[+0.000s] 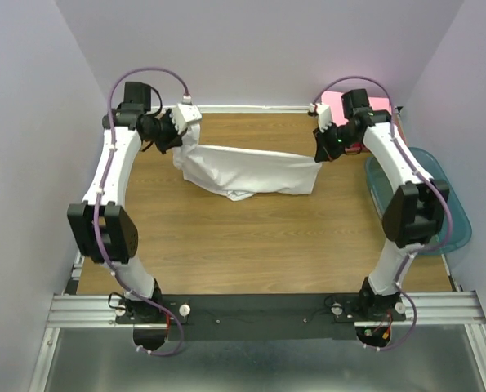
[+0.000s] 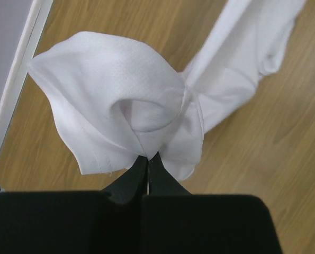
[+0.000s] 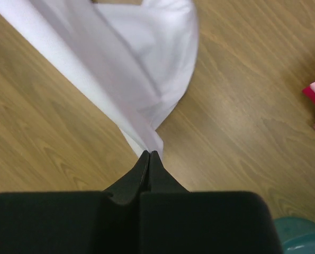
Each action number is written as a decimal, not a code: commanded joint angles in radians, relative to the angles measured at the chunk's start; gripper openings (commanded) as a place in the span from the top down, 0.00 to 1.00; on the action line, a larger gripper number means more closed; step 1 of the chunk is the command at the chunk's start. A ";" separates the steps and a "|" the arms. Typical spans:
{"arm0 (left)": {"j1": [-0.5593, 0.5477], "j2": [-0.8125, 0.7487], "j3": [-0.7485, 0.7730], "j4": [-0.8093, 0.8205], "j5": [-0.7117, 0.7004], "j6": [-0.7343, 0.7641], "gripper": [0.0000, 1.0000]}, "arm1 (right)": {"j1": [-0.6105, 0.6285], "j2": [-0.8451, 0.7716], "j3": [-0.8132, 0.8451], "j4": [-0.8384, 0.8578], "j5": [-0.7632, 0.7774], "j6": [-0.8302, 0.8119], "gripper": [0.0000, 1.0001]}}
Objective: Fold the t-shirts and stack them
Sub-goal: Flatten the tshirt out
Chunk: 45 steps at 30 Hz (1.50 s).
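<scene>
**White shirt gripped at both ends, its folding not yet begun**

The white t-shirt (image 1: 251, 170) hangs spread between our two arms over the far half of the table (image 1: 251, 245). Its middle sags toward the wood, and it shows no crease or fold of the tidy kind.

Our left gripper (image 2: 147, 160) has its jaws pressed together on a bunched piece of the cloth at the shirt's left end. Our right gripper (image 3: 149, 154) is likewise pinched tight on a corner at the right end.

Behind the right arm, in the far right corner, lies a folded pink shirt (image 1: 377, 104). The right wrist view shows a red edge beside it, so we judge the stack is already started.

The teal bin (image 1: 451, 204) sits at the table's right edge; we cannot tell what it holds.

By our reckoning the white shirt remains to be laid flat, folded into a rectangle and placed on the pile.
</scene>
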 commanded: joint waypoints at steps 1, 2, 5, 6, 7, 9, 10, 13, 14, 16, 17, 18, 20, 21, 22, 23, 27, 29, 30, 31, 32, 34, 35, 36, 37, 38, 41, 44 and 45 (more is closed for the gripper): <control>0.016 -0.193 -0.161 -0.120 0.011 0.331 0.98 | -0.009 -0.158 -0.132 -0.031 -0.047 -0.063 0.99; 0.016 -0.238 -0.311 -0.154 0.001 0.431 0.90 | -0.003 -0.197 -0.250 -0.048 -0.041 -0.131 1.00; 0.016 -0.460 -0.637 -0.150 -0.102 0.640 0.73 | 0.031 -0.344 -0.552 -0.050 0.033 -0.263 0.96; 0.016 -0.568 -0.703 -0.139 -0.130 0.690 0.68 | 0.042 -0.373 -0.606 -0.051 0.057 -0.284 0.84; 0.016 -0.620 -0.755 -0.128 -0.156 0.706 0.55 | 0.045 -0.413 -0.643 -0.051 0.073 -0.294 0.68; 0.019 -0.744 -0.859 -0.070 -0.200 0.700 0.44 | 0.043 -0.430 -0.677 -0.054 0.106 -0.272 0.33; 0.020 -0.770 -0.881 -0.050 -0.191 0.673 0.41 | 0.042 -0.430 -0.662 -0.054 0.103 -0.237 0.28; 0.020 -0.777 -0.869 0.011 -0.140 0.587 0.36 | 0.042 -0.386 -0.570 -0.053 0.042 -0.184 0.28; 0.020 -0.720 -0.837 0.040 -0.103 0.495 0.36 | 0.042 -0.325 -0.509 -0.054 0.002 -0.141 0.30; 0.020 -0.639 -0.768 0.059 -0.065 0.353 0.38 | 0.042 -0.253 -0.446 -0.057 -0.020 -0.091 0.34; 0.020 -0.543 -0.743 0.056 -0.054 0.309 0.40 | 0.042 -0.195 -0.415 -0.054 -0.035 -0.052 0.36; 0.020 -0.492 -0.717 0.039 -0.039 0.275 0.42 | 0.043 -0.161 -0.391 -0.051 -0.041 -0.034 0.37; 0.020 -0.404 -0.662 0.014 0.003 0.231 0.44 | 0.042 -0.110 -0.320 -0.047 -0.049 0.007 0.40; 0.019 -0.334 -0.651 0.017 0.013 0.161 0.44 | 0.043 -0.064 -0.303 -0.048 -0.052 0.017 0.41; 0.019 -0.306 -0.643 0.022 0.024 0.137 0.44 | 0.043 -0.049 -0.289 -0.050 -0.048 0.022 0.43; 0.016 -0.280 -0.633 0.030 0.036 0.114 0.46 | 0.043 -0.032 -0.274 -0.048 -0.043 0.023 0.44; -0.013 -0.179 -0.633 0.086 0.015 0.044 0.55 | 0.055 0.001 -0.277 -0.048 -0.012 0.002 0.52; -0.020 -0.160 -0.634 0.096 0.014 0.034 0.56 | 0.062 0.002 -0.286 -0.051 -0.005 -0.011 0.52; -0.020 -0.149 -0.636 0.097 0.017 0.033 0.56 | 0.065 -0.002 -0.303 -0.051 0.017 -0.035 0.52; -0.021 -0.146 -0.637 0.097 0.020 0.034 0.56 | 0.072 -0.007 -0.314 -0.050 0.031 -0.058 0.53; -0.021 -0.145 -0.639 0.102 0.018 0.033 0.56 | 0.074 -0.005 -0.321 -0.045 0.046 -0.064 0.53; -0.021 -0.137 -0.639 0.108 0.017 0.034 0.56 | 0.077 0.010 -0.335 -0.027 0.080 -0.067 0.53; -0.023 -0.135 -0.636 0.108 0.018 0.034 0.55 | 0.077 0.013 -0.338 -0.016 0.098 -0.064 0.53; -0.023 -0.132 -0.636 0.108 0.018 0.034 0.55 | 0.077 0.018 -0.344 -0.007 0.106 -0.064 0.53; -0.026 -0.129 -0.634 0.106 0.017 0.034 0.55 | 0.077 0.022 -0.346 0.002 0.113 -0.064 0.53; -0.027 -0.131 -0.634 0.103 0.017 0.034 0.55 | 0.081 0.027 -0.349 0.012 0.118 -0.067 0.53; -0.035 -0.131 -0.634 0.097 0.014 0.037 0.53 | 0.088 0.047 -0.363 0.018 0.130 -0.096 0.53; -0.035 -0.134 -0.642 0.099 0.011 0.037 0.52 | 0.094 0.053 -0.381 0.041 0.146 -0.109 0.53; -0.036 -0.134 -0.646 0.102 0.010 0.036 0.52 | 0.095 0.059 -0.381 0.045 0.147 -0.110 0.53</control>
